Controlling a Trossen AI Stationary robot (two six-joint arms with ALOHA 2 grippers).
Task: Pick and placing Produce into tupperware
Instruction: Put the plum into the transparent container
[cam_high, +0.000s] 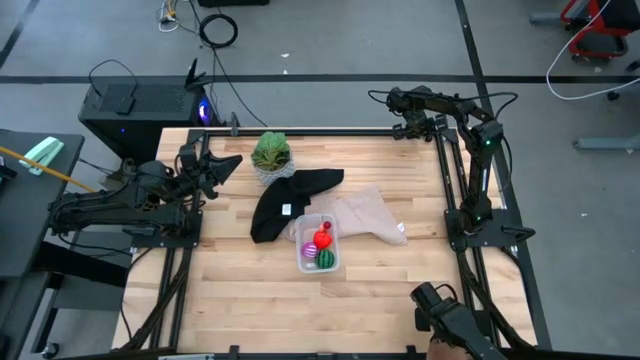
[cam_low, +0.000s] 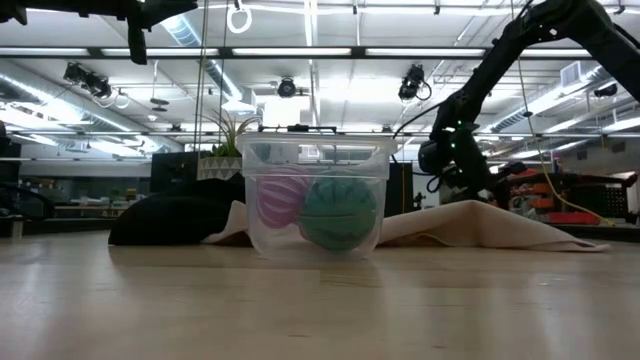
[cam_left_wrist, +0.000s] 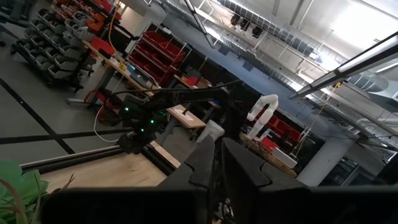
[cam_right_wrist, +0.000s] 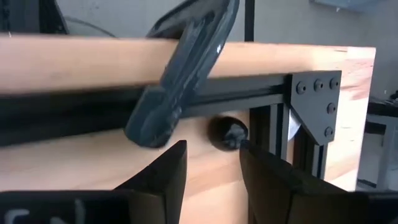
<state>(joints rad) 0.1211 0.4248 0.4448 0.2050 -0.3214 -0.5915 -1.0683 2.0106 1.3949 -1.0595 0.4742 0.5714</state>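
The clear tupperware (cam_high: 318, 243) stands mid-table on its base. It holds a red fruit (cam_high: 322, 238), a magenta one (cam_high: 309, 250) and a green melon-like one (cam_high: 326, 258). In the low view the magenta fruit (cam_low: 280, 200) and the green fruit (cam_low: 338, 212) show through the tupperware's wall (cam_low: 315, 165). My right gripper (cam_right_wrist: 213, 165) is open over the table's far right corner (cam_high: 407, 125), pointing steeply down, with nothing between its fingers. A small dark round thing (cam_right_wrist: 227, 134) lies just beyond the fingertips by the black rail. My left gripper (cam_left_wrist: 217, 180) is shut and raised at the table's left (cam_high: 215, 165).
A black cloth (cam_high: 285, 200) and a beige cloth (cam_high: 370, 215) lie beside the tupperware's far side. A leafy green plant (cam_high: 270, 152) stands behind them. A dark grey long thing (cam_right_wrist: 180, 68) slants across the black frame rail (cam_right_wrist: 261, 93) at the far edge.
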